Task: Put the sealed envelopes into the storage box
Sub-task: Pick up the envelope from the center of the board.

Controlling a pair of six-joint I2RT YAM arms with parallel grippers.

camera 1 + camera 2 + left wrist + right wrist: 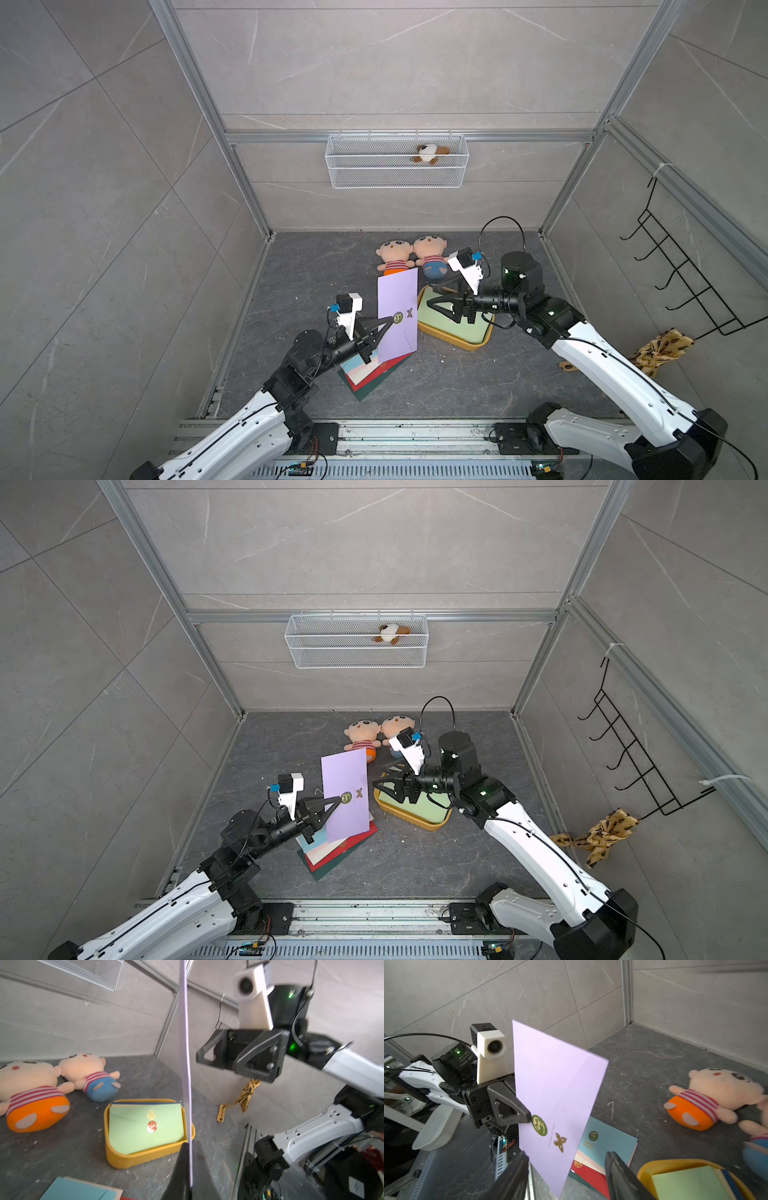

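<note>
My left gripper [392, 321] is shut on a lilac envelope [397, 311] and holds it upright by one long edge, next to its green round seal [539, 1128]. In the left wrist view the envelope [185, 1064] shows edge-on between the closed fingertips [182, 1153]. My right gripper [430, 296] hangs open over the mustard storage box [453, 343], close to the lilac envelope's far side and apart from it. A green envelope [135, 1126] lies in the box. A stack of envelopes [370, 376], blue on top over cream, red and dark green, lies under the left gripper.
Two plush dolls [395, 257] [430, 255] lie just behind the box and the lilac envelope. A white wire basket [397, 162] with a small plush hangs on the back wall. A black hook rack [681, 274] and a patterned cloth [660, 349] are on the right wall.
</note>
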